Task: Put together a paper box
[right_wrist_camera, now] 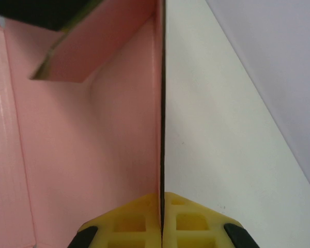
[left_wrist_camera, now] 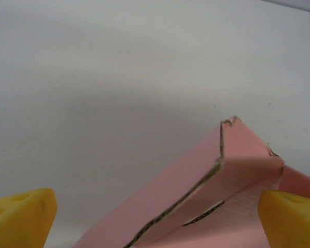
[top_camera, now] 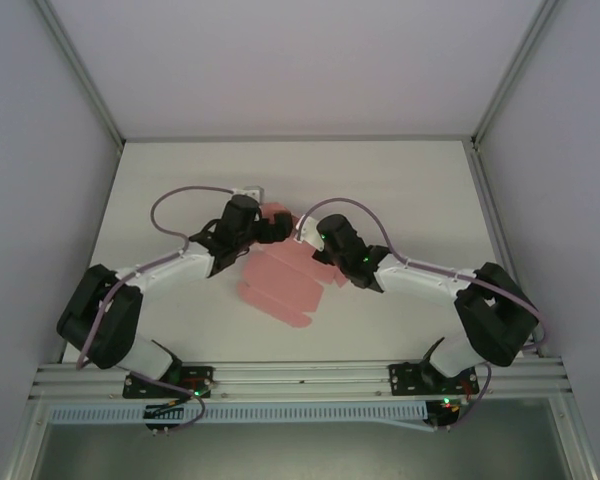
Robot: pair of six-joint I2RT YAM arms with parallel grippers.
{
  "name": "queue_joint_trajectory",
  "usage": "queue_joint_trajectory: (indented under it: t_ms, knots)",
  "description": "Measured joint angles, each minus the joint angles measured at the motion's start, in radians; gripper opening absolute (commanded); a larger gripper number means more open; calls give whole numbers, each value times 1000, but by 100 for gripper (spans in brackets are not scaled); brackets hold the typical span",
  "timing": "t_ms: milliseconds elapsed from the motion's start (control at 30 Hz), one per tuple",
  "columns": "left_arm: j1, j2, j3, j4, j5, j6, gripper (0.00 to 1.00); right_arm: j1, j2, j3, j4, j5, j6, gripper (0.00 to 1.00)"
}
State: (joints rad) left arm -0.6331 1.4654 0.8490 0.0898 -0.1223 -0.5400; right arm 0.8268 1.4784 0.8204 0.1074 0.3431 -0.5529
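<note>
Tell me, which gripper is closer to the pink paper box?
Right. The right gripper pinches a wall of the paper box; the left gripper hangs open around a folded corner without gripping.

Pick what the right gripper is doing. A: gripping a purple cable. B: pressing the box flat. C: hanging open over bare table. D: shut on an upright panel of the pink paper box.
D: the right gripper is closed, its yellow tips meeting on the thin upright edge of the paper box.

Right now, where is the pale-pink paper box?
The pale-pink paper box lies centre-frame in the top view; the right claw pinches its raised wall, the open left claw straddles a flap.
</note>
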Motion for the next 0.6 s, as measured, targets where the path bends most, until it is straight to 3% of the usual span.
queue_joint_trajectory:
  t_ms: [333, 467, 600]
  knots:
    - [222, -422, -201, -77, 139, 19, 100, -17, -158, -80, 31, -8, -15, 0]
    - [305, -407, -251, -84, 192, 18, 100, -26, -163, -84, 31, -21, -15, 1]
    - [382, -264, -266, -29, 275, 18, 100, -31, -170, -84, 31, -51, -14, 1]
